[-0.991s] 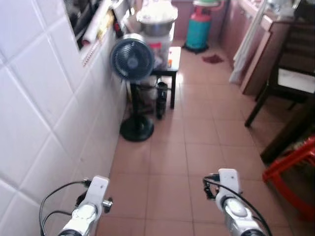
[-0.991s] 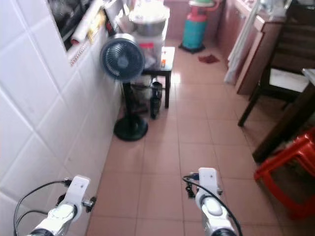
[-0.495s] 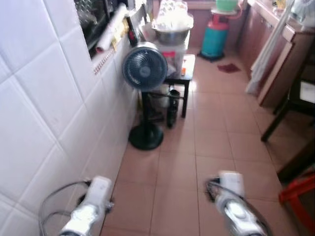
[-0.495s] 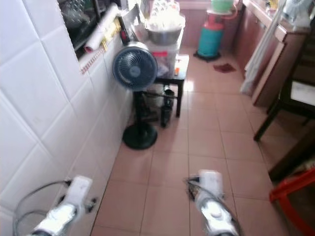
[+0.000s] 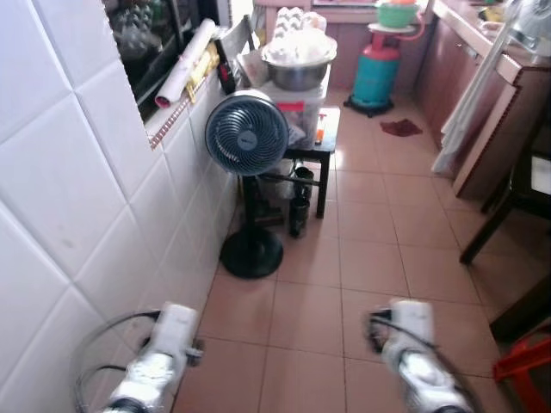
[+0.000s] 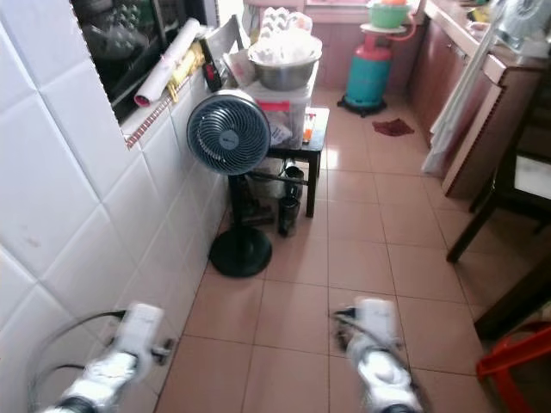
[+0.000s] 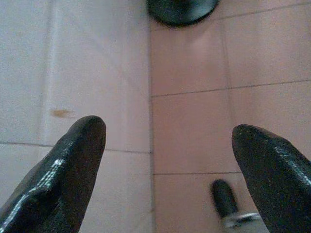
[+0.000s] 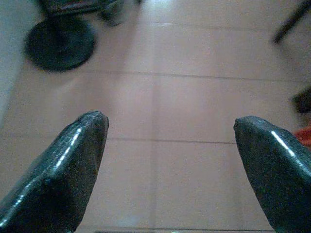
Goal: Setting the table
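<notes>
Nearest the camera, the left gripper (image 7: 165,165) hung low beside the white tiled wall (image 5: 77,198), its fingers (image 7: 63,165) spread wide over bare terracotta floor tiles (image 5: 370,249), holding nothing. The right gripper (image 8: 170,165) hung over open floor, fingers (image 8: 63,170) likewise spread and empty. Ahead, a standing fan (image 5: 247,136) stood close to the wall, with bottles (image 5: 299,211) under a small black side table (image 5: 325,142) that carried a metal bowl (image 5: 298,70). Farther off were a teal gas cylinder (image 5: 377,73) and a cabinet (image 5: 491,112). A red stool (image 5: 525,370) and dark chair legs (image 5: 499,224) edged the right side. No tableware for the setting could be made out. Walking on, the left arm would likely scrape the wall or snag the fan, since the passage looked narrow there.
</notes>
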You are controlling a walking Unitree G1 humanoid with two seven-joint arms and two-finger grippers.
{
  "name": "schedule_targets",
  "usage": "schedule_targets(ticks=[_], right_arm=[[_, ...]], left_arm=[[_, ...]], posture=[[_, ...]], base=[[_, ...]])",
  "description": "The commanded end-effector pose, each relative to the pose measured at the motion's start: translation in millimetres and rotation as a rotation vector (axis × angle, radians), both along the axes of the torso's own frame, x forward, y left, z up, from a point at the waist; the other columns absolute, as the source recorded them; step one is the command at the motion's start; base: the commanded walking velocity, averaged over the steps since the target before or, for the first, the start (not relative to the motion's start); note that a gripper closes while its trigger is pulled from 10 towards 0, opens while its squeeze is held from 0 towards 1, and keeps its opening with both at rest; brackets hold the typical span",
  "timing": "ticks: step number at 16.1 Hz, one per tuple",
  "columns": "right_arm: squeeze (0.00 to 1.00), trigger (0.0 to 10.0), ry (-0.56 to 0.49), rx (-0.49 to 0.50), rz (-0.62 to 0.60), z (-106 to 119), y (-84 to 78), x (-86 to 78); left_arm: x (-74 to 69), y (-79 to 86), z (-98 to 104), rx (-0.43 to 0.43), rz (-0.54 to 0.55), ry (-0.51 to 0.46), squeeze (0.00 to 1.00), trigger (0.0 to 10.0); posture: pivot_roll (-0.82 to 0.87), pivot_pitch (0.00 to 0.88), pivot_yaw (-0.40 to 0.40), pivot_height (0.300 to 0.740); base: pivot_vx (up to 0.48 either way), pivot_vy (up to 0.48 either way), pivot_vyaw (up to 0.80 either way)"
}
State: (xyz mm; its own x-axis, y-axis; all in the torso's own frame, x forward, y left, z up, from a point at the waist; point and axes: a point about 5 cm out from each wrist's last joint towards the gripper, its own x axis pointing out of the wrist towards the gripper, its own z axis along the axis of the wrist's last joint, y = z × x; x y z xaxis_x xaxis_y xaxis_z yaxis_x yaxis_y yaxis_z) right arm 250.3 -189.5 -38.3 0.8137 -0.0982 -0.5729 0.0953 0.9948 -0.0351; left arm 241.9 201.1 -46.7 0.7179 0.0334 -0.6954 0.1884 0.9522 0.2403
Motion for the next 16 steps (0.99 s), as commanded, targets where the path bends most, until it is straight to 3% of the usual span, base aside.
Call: schedule_targets(ticks=[1,4,8,11,12,13,14,16], right_arm=[[0.00,10.0,0.022,-0.015,-0.029,-2,-14.6,-5.1],[0.00,10.0,0.020,-0.023,-0.018,0,-18.1,-4.1],[0.00,10.0,0.016,-0.012,-0.017,0,-16.7,-3.2],[0.00,10.0,-0.008,0.053,-0.039,1,-15.2,-1.6],[0.00,10.0,0.008,0.103,-0.052,-1,-13.7,-3.9],[0.00,10.0,0.018,0.121,-0.046,-3,-12.0,-5.2],[0.00,10.0,0.050,0.151,-0.048,-7,-10.7,-9.2],[0.00,10.0,0.095,0.151,-0.034,-10,-9.4,-12.6]], left_arm=[[18.8,-15.9,13,-0.015,-0.128,-0.057,0.00,10.0],[43.4,-17.2,35,-0.057,-0.220,-0.113,0.00,10.0],[51.7,-13.6,45,-0.014,-0.362,-0.090,0.00,10.0],[44.2,-16.4,33,-0.049,-0.183,-0.056,0.00,10.0],[30.5,-16.4,19,-0.080,-0.098,0.021,0.00,10.0],[23.8,-16.5,13,-0.090,-0.082,0.063,0.00,10.0],[9.9,-16.9,2,-0.162,0.041,0.104,0.00,10.0],[-1.1,-22.8,-7,-0.231,0.140,0.124,0.00,10.0]], posture=[[0.03,0.000,0.013,0.740],[0.04,0.000,0.018,0.740],[0.04,0.000,0.022,0.740],[0.04,0.000,0.028,0.740],[0.05,0.000,0.019,0.740],[0.05,0.000,0.019,0.740],[0.08,0.000,-0.008,0.740],[0.08,0.000,-0.008,0.740]], base=[[0.000,0.000,0.00],[0.000,0.000,0.00],[0.000,0.000,0.00],[0.000,0.000,0.00],[0.000,0.000,0.00],[0.000,0.000,0.00],[0.000,0.000,0.00],[0.000,0.000,0.00]])
